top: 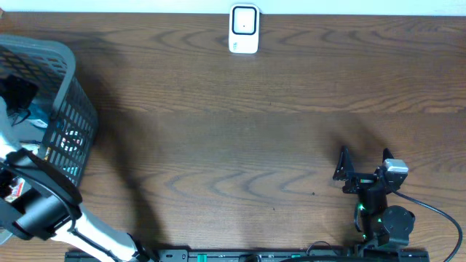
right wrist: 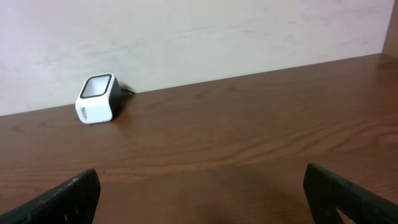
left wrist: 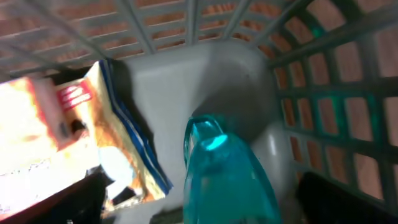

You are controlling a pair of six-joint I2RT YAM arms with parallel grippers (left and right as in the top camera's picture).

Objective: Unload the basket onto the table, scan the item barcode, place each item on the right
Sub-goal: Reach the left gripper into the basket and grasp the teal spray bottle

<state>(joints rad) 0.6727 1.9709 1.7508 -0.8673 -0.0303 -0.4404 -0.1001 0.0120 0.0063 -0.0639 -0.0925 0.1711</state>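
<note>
Bottle (left wrist: 227, 180) (teal, in the basket (left wrist: 323, 124)) lies between the spread fingers of the released left hand (left wrist: 205, 208).

You find the basket (top: 70, 81) at the left of the table (top: 240, 138), with a packet (left wrist: 56, 134) and a bottle (left wrist: 227, 177) inside it. The scanner (top: 244, 29) stands far, at the centre.

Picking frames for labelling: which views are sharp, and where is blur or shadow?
Left wrist: blurred, teal bottle and packet soft, the packet washed out. Right wrist: scanner sharp. Overhead: clear, soft shadows fall across the table.
</note>
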